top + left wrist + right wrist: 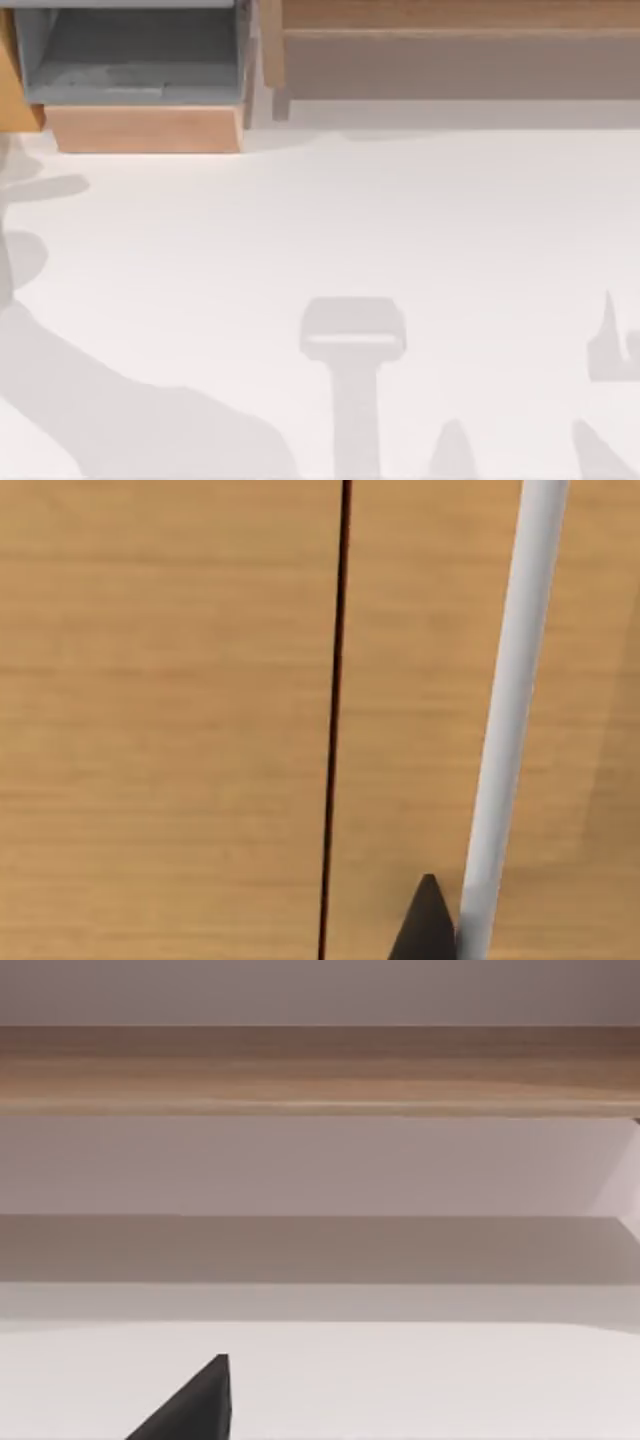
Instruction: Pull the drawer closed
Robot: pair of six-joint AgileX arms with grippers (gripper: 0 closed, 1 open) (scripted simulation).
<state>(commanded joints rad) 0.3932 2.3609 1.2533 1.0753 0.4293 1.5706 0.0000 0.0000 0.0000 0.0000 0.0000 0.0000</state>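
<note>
The drawer [140,85] sits at the far left of the white table [330,230] in the top view, pulled out toward the table's open middle, so that its grey inner walls and floor lie bare behind the light orange-tan front panel [145,128]. Just beside the drawer on its right, with a narrow gap between them, runs the long wooden bench-like piece [450,50] with a grey-brown face, stretching to the table's right edge. Nearer than the drawer, the table bears soft grey shadows. In the left wrist view, tan wood grain lies close to the camera, split by a thin dark seam [335,720], with a white bar [510,720] crossing it and one dark fingertip [428,930] of the left gripper just beside that bar. In the right wrist view, one dark fingertip [200,1405] of the right gripper hangs over the table, facing the bench-like piece [320,1065]. How wide either gripper's jaws stand, I cannot tell.
</note>
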